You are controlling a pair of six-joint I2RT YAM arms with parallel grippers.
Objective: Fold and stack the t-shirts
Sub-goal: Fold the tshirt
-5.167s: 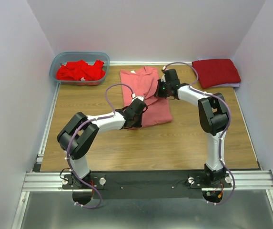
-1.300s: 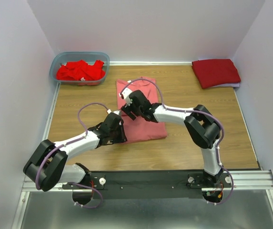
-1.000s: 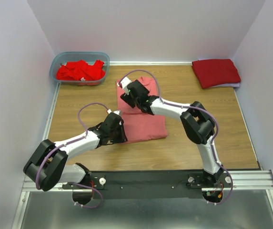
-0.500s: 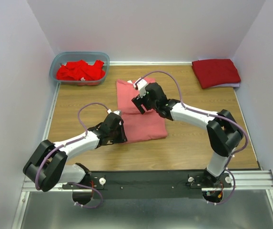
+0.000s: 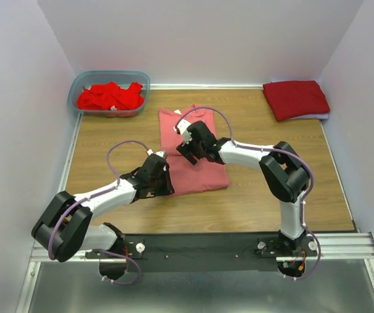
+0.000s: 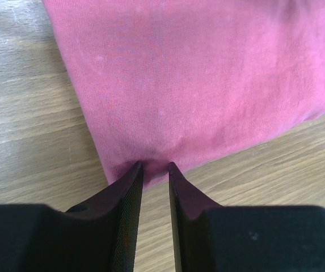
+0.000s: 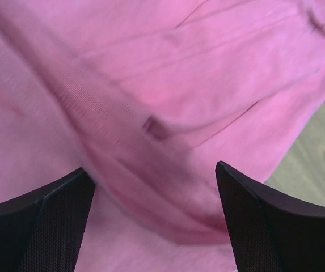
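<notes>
A salmon-pink t-shirt (image 5: 203,176) lies part-folded at the middle of the table. My left gripper (image 5: 168,188) is at its near left corner. In the left wrist view the narrow jaws (image 6: 153,164) are part-open at that corner of the pink cloth (image 6: 207,85). My right gripper (image 5: 183,151) hovers over the shirt's far half, wide open and holding nothing. The right wrist view shows its fingers (image 7: 151,165) spread above a raised fold of pink cloth (image 7: 151,85). A darker crimson folded shirt (image 5: 296,99) sits at the back right corner. Bright red shirts (image 5: 110,96) lie crumpled in the tub.
The translucent blue-grey tub (image 5: 108,74) stands at the back left corner. White walls close in the table on three sides. A metal rail (image 5: 206,244) carrying both arm bases runs along the near edge.
My right gripper swung right over the shirt's far half, then came back left and nearer, and it has opened. The left arm has moved left and nearer, its jaws about as open as before.
</notes>
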